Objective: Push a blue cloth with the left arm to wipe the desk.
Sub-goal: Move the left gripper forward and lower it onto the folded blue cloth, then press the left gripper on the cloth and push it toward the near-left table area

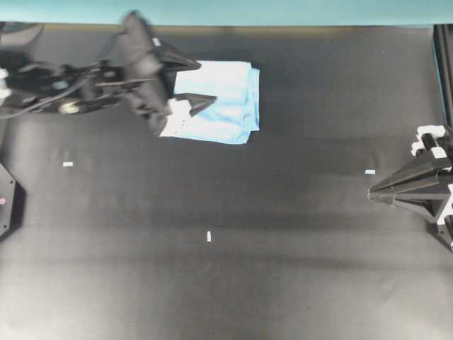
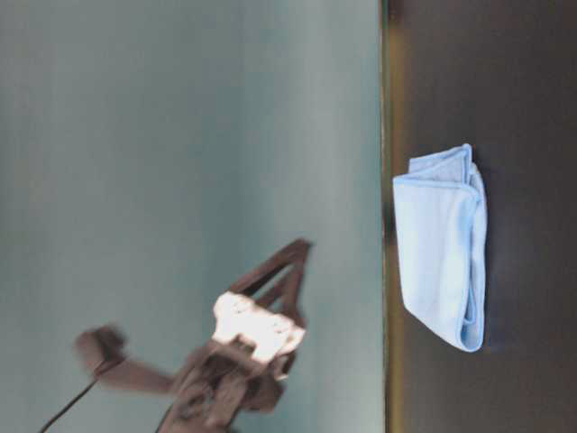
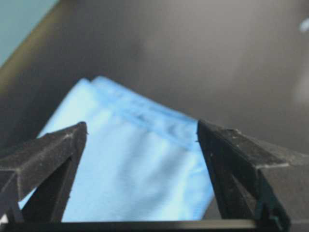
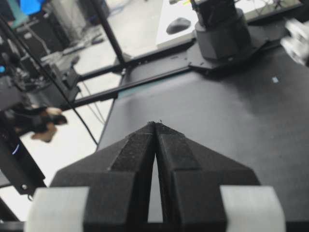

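Far left of the overhead view: spotted the left arm (image 1: 78, 88), stretched along the back of the desk (image 1: 283, 269) and blurred. Found the left gripper (image 1: 207, 83) with jaws spread wide, gripping nothing, the back-left part of the blue cloth (image 1: 226, 106) framed between the two fingers. Confirmed from the left wrist view: left gripper (image 3: 141, 125) gaping, cloth (image 3: 135, 174) filling the gap below. Judged from the table-level view to hang above the cloth rather than press on it; could not tell for certain through the blur.

Next rightward: saw the cloth lying flat near the back edge, just short of the teal strip (image 1: 283, 10), folded into a thick many-layered pad with the folds bunched along its right side. Judged light, soft and limp, likely to slide easily on the matte top but also to rumple or unfold if shoved by one corner. Judged best met from above with the fingers pressed down near the middle of the pad, or squarely against its left edge, rather than pinched.

Further right and forward: noted three tiny white slips (image 1: 209, 236) scattered well apart on bare desk.

Far right: found the right gripper (image 1: 371, 193) parked near the edge, jaws closed tight together, empty, well apart from the cloth
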